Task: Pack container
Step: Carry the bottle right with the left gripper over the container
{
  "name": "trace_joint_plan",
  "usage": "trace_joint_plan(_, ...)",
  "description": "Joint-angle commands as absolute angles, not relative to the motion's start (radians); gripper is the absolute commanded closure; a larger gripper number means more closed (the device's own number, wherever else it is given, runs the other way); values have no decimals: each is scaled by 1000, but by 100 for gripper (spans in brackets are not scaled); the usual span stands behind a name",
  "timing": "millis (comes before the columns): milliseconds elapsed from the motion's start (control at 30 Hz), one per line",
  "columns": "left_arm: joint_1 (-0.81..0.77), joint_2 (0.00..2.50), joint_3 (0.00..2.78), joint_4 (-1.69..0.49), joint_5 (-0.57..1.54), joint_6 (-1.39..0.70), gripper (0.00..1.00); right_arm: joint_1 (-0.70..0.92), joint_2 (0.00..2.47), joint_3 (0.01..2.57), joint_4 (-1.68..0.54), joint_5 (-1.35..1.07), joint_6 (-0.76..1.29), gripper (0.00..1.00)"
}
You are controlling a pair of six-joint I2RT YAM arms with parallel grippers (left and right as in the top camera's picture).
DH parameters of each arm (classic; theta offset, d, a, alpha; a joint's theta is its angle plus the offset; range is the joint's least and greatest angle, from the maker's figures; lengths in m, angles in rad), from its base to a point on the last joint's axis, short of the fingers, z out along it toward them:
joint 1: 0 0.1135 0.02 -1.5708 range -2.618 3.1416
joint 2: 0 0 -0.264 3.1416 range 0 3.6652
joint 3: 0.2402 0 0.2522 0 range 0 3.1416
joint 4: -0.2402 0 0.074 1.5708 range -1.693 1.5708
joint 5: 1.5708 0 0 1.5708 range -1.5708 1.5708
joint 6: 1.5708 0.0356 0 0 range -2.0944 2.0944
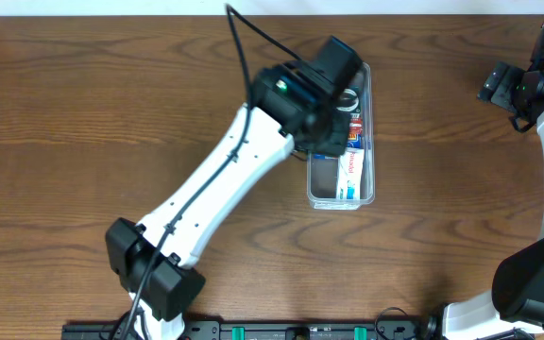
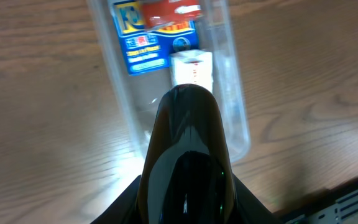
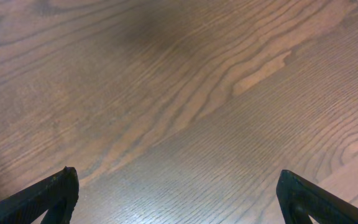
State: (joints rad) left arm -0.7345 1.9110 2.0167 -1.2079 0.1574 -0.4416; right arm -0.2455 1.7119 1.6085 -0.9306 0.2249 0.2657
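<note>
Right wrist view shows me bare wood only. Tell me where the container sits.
Observer: The container lies mid-table, well to the left of the right gripper, its long side running away from the arm bases.
Operator: Report what is in it.
Observer: A blue, white and red pack lies lengthwise inside.
Operator: Give me the left arm's position.
Observer: The left gripper hangs over the container's far end; it is partly closed.
</note>
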Motion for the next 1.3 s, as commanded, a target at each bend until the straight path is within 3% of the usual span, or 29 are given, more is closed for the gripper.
trace_joint_plan(0, -767, 1929, 2031, -1201, 59, -546, 66, -249, 1721, 1608, -932, 235, 253, 1)
trace_joint_plan(1267, -785, 2269, 2030, -1180, 19, -630, 66, -249, 1721, 1608, -932, 235, 253, 1)
